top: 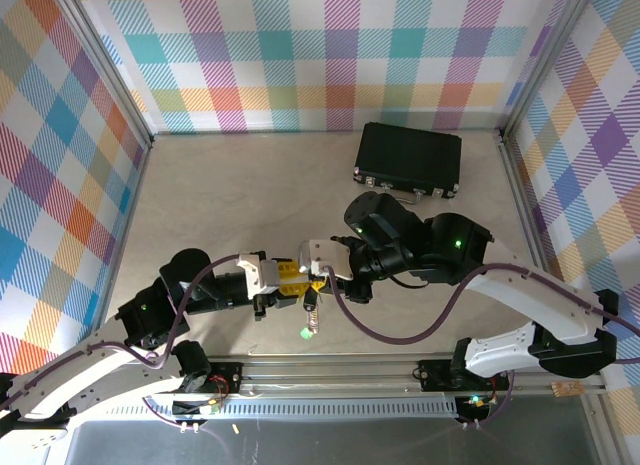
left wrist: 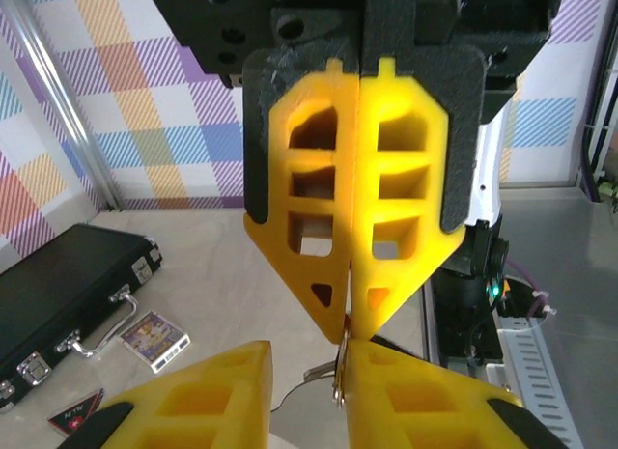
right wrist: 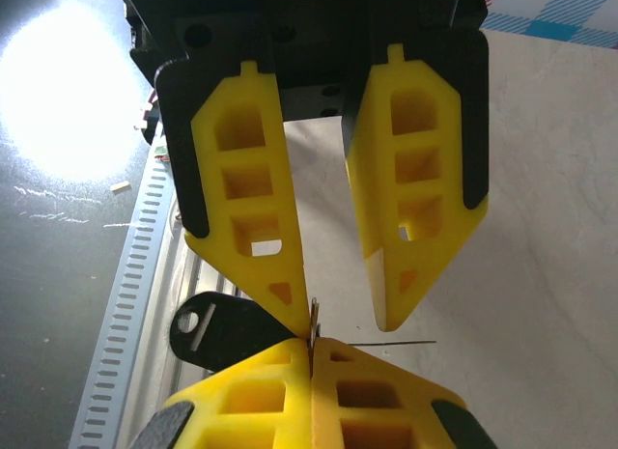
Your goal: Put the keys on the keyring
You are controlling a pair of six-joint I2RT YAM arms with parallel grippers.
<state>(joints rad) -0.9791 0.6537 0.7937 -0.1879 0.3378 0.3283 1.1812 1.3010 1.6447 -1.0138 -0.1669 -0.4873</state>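
Yellow plastic fingertips (right wrist: 288, 360) of the right gripper (right wrist: 311, 345), clenched flat together on a thin metal sliver (right wrist: 314, 316); blade or ring link, cannot tell. Just beside that pinch, the black key (right wrist: 217, 328), holed head tapering toward the closed tips. Facing it tip to tip, the left gripper (right wrist: 343, 319), fingers spread with bare table between them, grasping nothing, one tip close against the sliver. From the left wrist, a curved bit of bright metal (left wrist: 323, 374) lying along the inner edge of one spread finger. From overhead, both grippers meeting above the table's near middle, a short pale metal strand (top: 313, 313) running from just under them toward the near edge, the green key (top: 303, 333) at its low end. Farther out, near the back wall, a closed black case (top: 408, 160); just beside its handle a small patterned card (left wrist: 154, 338), and near that a dark red triangular piece (left wrist: 77, 413), all flat on the pale table (top: 230, 185).
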